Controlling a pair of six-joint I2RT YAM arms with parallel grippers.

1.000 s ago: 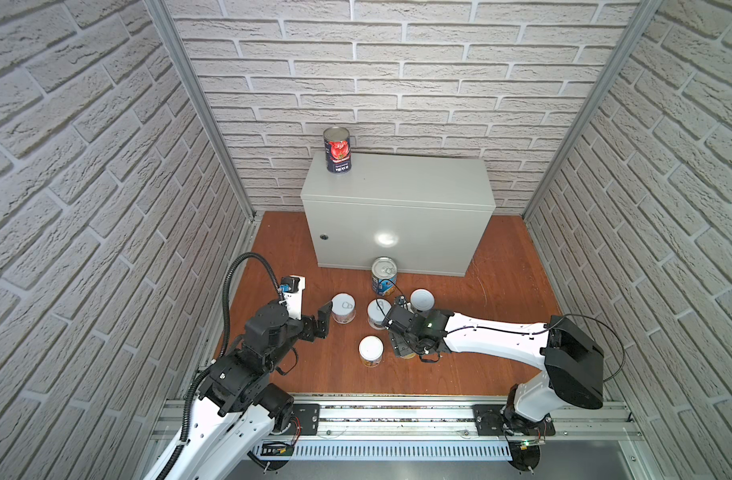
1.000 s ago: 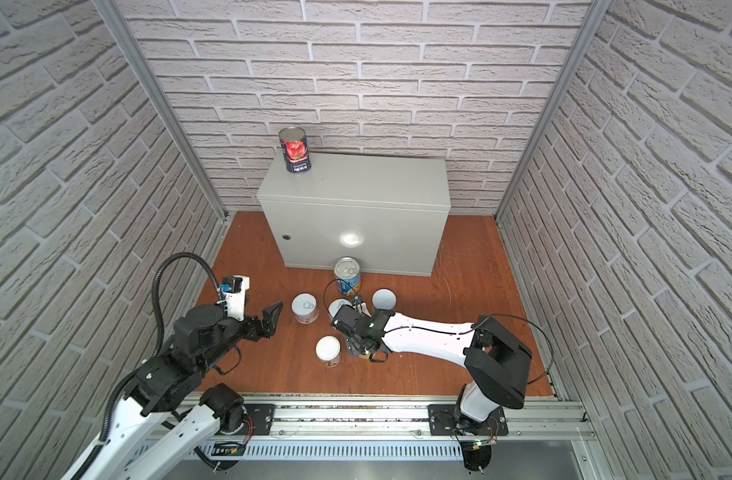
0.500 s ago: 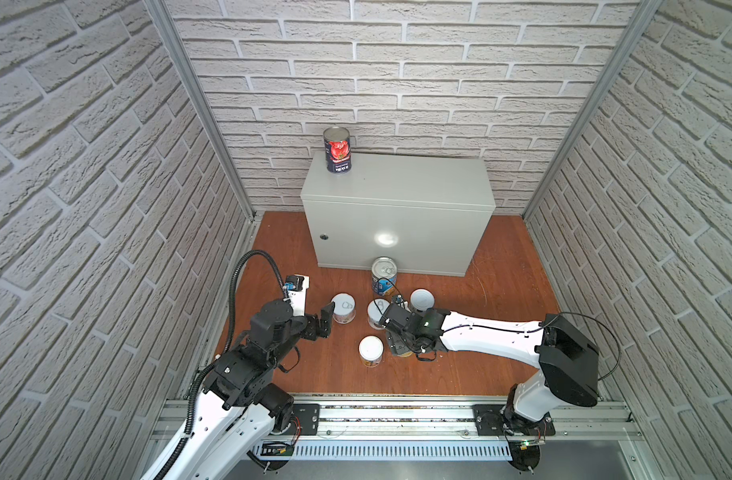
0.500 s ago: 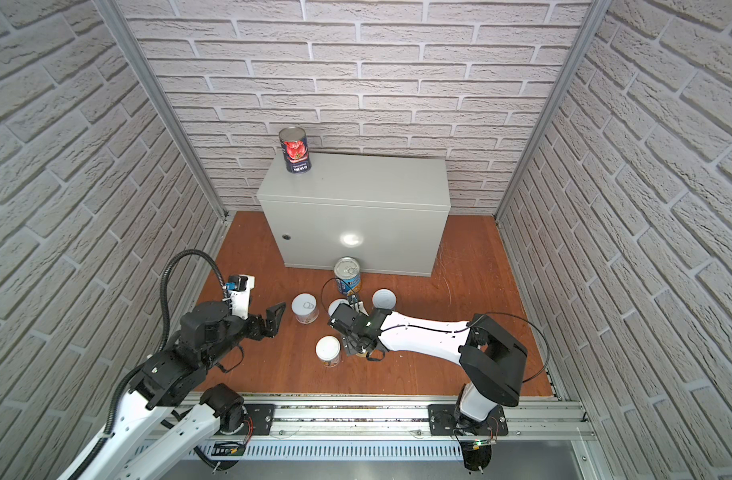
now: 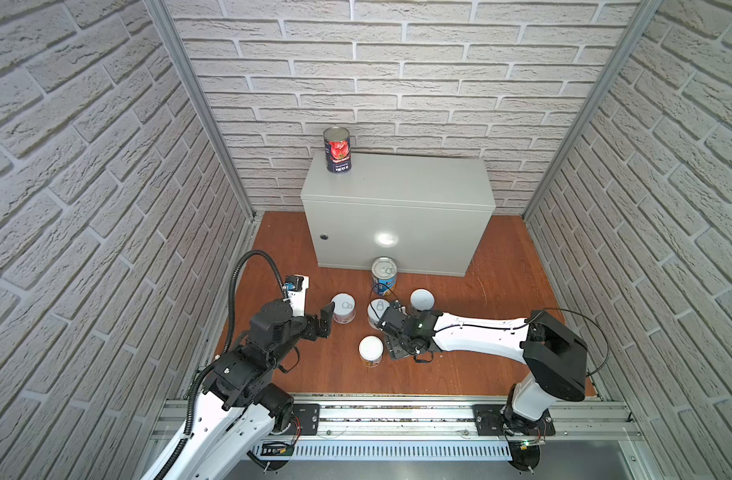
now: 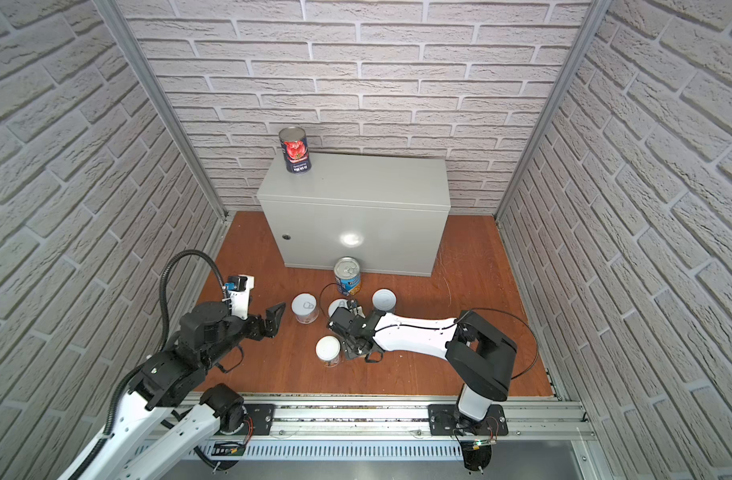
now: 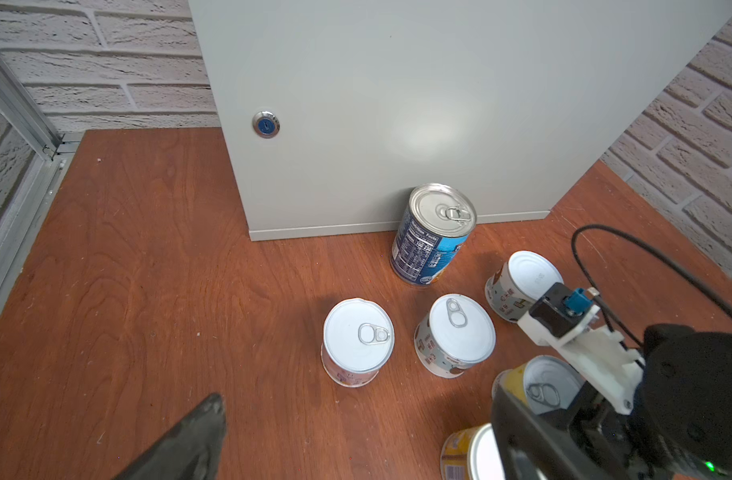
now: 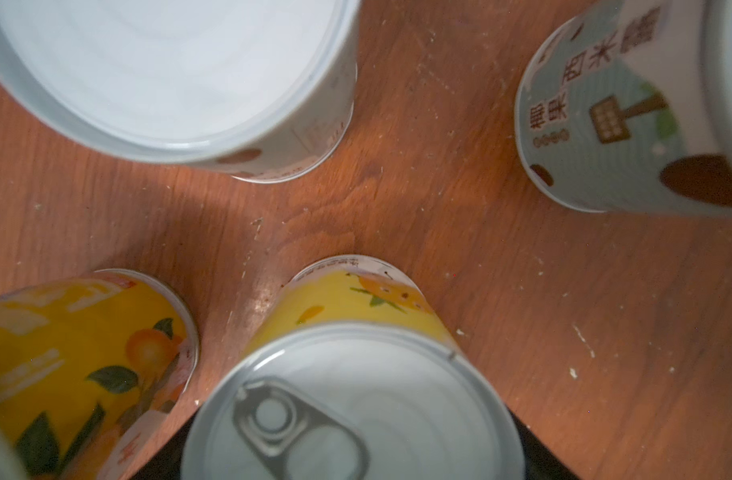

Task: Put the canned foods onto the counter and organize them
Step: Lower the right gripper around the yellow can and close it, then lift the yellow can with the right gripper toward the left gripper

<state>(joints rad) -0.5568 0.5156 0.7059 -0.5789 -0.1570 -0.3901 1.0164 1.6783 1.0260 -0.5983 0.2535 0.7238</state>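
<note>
A tall red-tomato can (image 5: 337,150) stands on the back left corner of the grey counter (image 5: 401,183). On the wooden floor stand a blue can (image 7: 432,232), three short white cans (image 7: 358,338) (image 7: 455,332) (image 7: 522,278) and two yellow cans. My right gripper (image 5: 393,336) is low over one yellow can (image 8: 356,415), with a black finger against each side of it; the can still rests on the floor. The other yellow can (image 5: 370,351) stands right beside it. My left gripper (image 5: 323,322) hangs open and empty just left of the nearest white can.
Brick-pattern walls close in the left, right and back sides. A metal rail (image 5: 397,415) runs along the front edge. The counter's top right of the tomato can is bare. A black cable (image 7: 647,257) loops above the right wrist.
My right gripper has edged slightly left among the cans and sits around the yellow can. The left arm has barely moved and stays open.
</note>
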